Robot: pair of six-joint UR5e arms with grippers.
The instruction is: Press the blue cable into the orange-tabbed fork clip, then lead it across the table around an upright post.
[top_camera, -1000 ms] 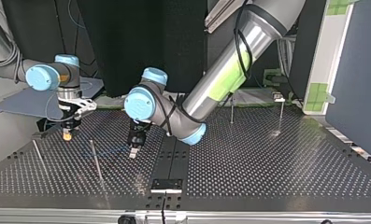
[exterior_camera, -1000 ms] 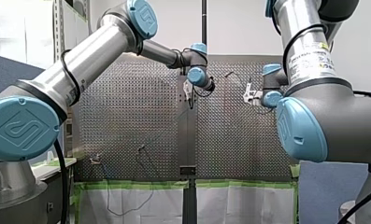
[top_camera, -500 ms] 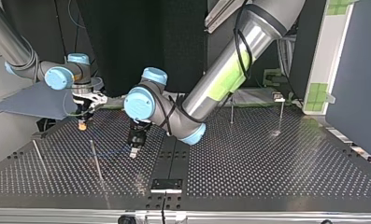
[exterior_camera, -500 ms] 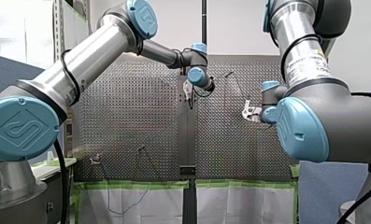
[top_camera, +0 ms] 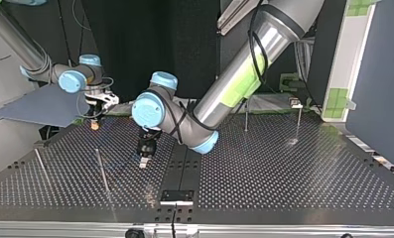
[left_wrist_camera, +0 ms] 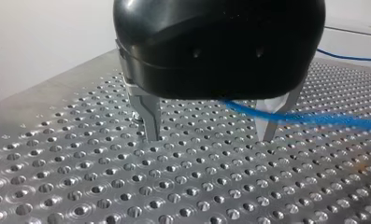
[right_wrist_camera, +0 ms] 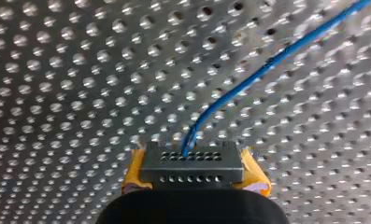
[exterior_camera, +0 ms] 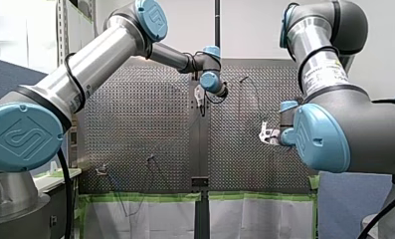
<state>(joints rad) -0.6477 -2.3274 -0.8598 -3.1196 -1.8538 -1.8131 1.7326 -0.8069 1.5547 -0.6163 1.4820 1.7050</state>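
The blue cable (right_wrist_camera: 267,65) runs over the perforated table and ends at a grey block between the yellow pads of my right gripper (right_wrist_camera: 192,164), which is shut on it. In the top view my right gripper (top_camera: 94,124) hangs just above the table near its far edge at the left. My left gripper (left_wrist_camera: 211,135) is open, its metal fingers (left_wrist_camera: 148,119) wide apart just above the table, and the cable (left_wrist_camera: 314,119) passes between them. It stands near the table's middle (top_camera: 144,161). The small orange-tabbed clip (exterior_camera: 101,171) sits near the front view's lower left.
Thin upright posts stand on the table: one (top_camera: 102,171) close beside my left gripper, one (top_camera: 41,166) at the top view's left, and two (top_camera: 246,116) (top_camera: 298,121) at the far right. A black plate (top_camera: 177,197) lies at the near middle edge.
My right arm has carried the cable end back toward the arms' side, downward in the front view, up and rightward in the top view. The left arm has not moved.
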